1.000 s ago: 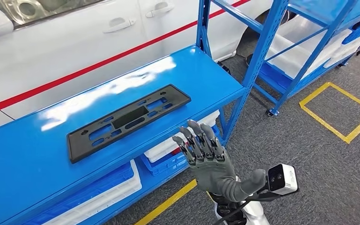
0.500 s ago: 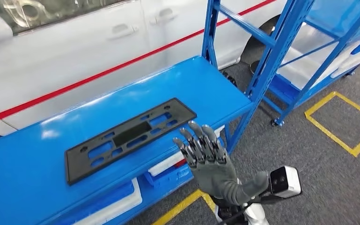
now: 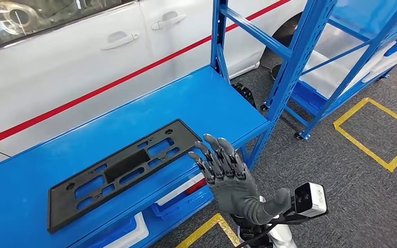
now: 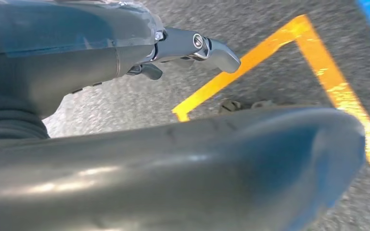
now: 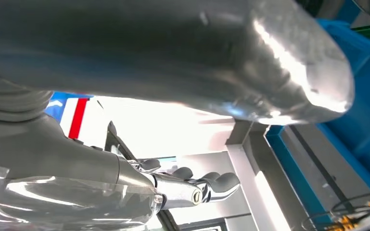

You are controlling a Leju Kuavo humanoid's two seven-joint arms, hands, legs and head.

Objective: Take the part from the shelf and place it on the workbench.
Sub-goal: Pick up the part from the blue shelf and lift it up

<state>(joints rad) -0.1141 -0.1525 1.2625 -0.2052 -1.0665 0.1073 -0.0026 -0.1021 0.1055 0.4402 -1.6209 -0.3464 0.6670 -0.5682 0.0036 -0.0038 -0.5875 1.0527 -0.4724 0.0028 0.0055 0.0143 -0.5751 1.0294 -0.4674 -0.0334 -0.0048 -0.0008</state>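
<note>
Progress: nothing of the task is done as far as the pictures show; the part is not yet lifted, and grasping it, carrying it off and setting it on the workbench are all left to do.
Part: black slotted plate lying flat on the blue shelf, along the shelf's front edge, its left end close to that edge and its right end reaching toward the shelf's right front corner.
Left hand: left hand over grey floor with yellow tape, holding nothing; how its fingers lie I cannot tell.
Right hand: right hand raised in front of the shelf's front edge, near its right front corner, palm turned toward the head camera, fingers straight and slightly spread, holding nothing.
Part to fingers: the plate's right end lies just left of the fingertips, near but apart.
</note>
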